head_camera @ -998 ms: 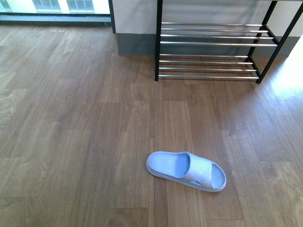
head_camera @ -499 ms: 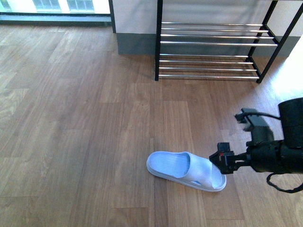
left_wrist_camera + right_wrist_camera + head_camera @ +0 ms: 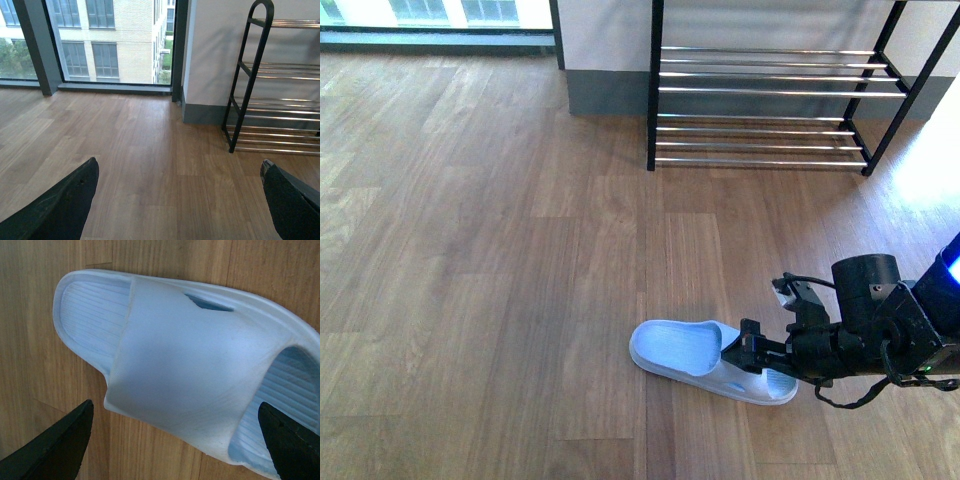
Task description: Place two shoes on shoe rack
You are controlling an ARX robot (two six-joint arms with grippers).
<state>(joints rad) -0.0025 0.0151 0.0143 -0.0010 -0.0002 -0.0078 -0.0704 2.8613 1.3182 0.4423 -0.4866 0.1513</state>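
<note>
One shoe is in view, a pale blue slide sandal (image 3: 685, 352) lying flat on the wood floor with its wide strap toward the right. My right gripper (image 3: 752, 352) is open and low over the strap, one finger on either side of it. In the right wrist view the strap (image 3: 185, 365) fills the space between the two dark fingertips (image 3: 65, 440), and the gripper (image 3: 175, 405) holds nothing. The shoe rack (image 3: 760, 90) stands at the back against the wall, its chrome rods bare. My left gripper (image 3: 180, 200) is open above bare floor, with the rack (image 3: 250, 75) ahead of it.
A grey baseboard and white wall (image 3: 605, 60) run behind the rack. Floor-to-ceiling windows (image 3: 85, 40) stand at the back left. Wood floor (image 3: 470, 250) stretches between the sandal and the rack.
My right arm came in from the right and reached left and down over the sandal's strap. The sandal has not moved.
</note>
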